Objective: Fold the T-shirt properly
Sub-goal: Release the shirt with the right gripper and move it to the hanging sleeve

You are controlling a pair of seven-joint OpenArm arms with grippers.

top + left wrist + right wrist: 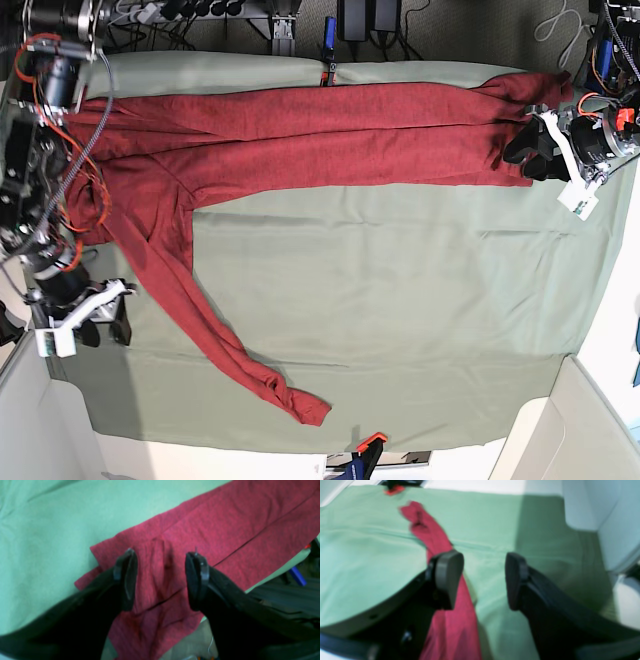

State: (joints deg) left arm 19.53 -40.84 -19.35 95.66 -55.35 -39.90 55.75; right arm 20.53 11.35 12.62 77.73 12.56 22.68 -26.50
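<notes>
The dark red T-shirt (300,130) lies spread along the far side of the table, with one long sleeve (200,320) trailing toward the near edge. My left gripper (161,577) is open, its fingers high over the shirt's end with a raised wrinkle of cloth between them; in the base view it (522,152) is at the shirt's right end. My right gripper (482,582) is open and empty above the green cloth. The sleeve (437,542) runs under its left finger (447,580). In the base view it (110,325) is left of the sleeve.
The sage-green table cloth (400,300) covers the table. An orange clamp (370,442) sits at the near edge and a blue clamp (329,30) at the far edge. A white wall (595,505) stands by the table's corner. Cables hang along the left arm side (60,150).
</notes>
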